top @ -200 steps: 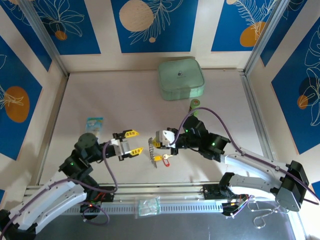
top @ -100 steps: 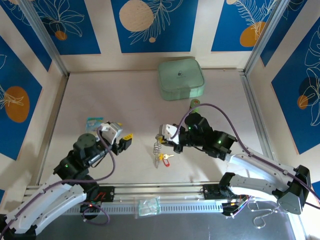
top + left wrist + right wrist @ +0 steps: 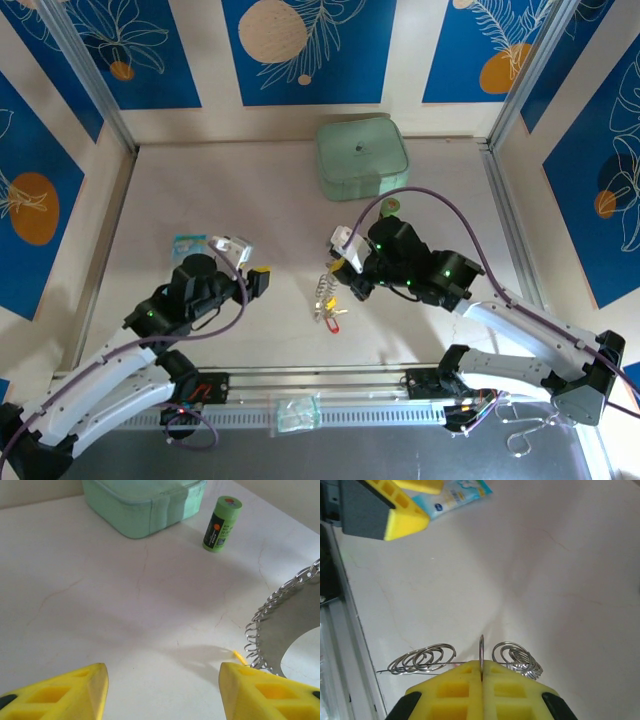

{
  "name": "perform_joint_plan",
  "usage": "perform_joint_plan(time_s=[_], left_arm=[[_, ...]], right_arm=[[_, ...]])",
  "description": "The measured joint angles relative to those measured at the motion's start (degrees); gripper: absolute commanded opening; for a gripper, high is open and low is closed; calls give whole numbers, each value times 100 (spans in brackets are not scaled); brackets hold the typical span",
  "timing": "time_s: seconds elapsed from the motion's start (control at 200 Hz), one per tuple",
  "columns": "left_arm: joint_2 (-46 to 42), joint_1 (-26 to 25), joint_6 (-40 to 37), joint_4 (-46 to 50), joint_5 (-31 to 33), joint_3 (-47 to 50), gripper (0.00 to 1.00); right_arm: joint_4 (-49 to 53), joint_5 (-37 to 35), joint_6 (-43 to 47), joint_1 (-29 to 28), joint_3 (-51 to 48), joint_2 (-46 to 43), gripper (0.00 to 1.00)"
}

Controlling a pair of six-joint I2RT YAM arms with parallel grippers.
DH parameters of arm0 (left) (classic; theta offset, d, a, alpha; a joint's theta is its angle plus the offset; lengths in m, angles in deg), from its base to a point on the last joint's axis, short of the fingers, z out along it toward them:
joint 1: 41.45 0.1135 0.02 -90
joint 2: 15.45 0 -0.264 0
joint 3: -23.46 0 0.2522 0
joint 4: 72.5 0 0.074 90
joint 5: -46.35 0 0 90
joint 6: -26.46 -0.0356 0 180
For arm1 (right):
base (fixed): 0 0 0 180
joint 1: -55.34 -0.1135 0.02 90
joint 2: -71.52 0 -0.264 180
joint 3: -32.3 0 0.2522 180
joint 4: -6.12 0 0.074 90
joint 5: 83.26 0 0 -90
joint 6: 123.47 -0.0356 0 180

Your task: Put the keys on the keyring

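Note:
My right gripper (image 3: 343,268) is shut on the keyring (image 3: 323,291), a silvery loop edged with small wire rings. The ring's thin wire is pinched edge-on between the yellow fingers in the right wrist view, where the gripper (image 3: 481,672) shows the keyring (image 3: 422,658) spreading to both sides. The keys (image 3: 330,314), one red-headed and one yellow-headed, lie on the table below the loop. I cannot tell whether or how they are attached to it. My left gripper (image 3: 256,277) stands open and empty to the left of the ring. In its own view the gripper (image 3: 162,690) has the keyring (image 3: 262,620) at the right.
A pale green square case (image 3: 362,158) sits at the back, with a green cylinder (image 3: 390,208) just in front of it. A small blue-and-white packet (image 3: 188,243) lies just beyond my left arm. A clear plastic bag (image 3: 298,413) rests on the front rail.
My left gripper has drawn back to the left, away from the ring, and turned. My right gripper has shifted slightly right and farther away, carrying the keyring with it.

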Motion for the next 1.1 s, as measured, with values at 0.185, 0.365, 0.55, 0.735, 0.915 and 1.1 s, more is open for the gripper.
perform_joint_plan(time_s=[0.185,0.365,0.55,0.735,0.915,1.1], left_arm=[[409,0,131,-39,-116,-81,59],[800,0,179,-76,-271,-205,57],[1322,-2,533,-136,-566,-295,53],[2103,-378,1410,-101,-763,-396,56],[2608,-1108,2618,-22,-658,-417,56],[2736,-1373,2968,33,-413,-455,55]], right_arm=[[291,-199,-66,243,103,7,0],[564,-302,-68,507,212,7,0],[702,-328,-70,796,332,2,0],[809,-367,-151,1067,330,-28,0],[815,-367,-205,1298,256,-251,0],[761,-153,-52,1379,-92,-564,0]])
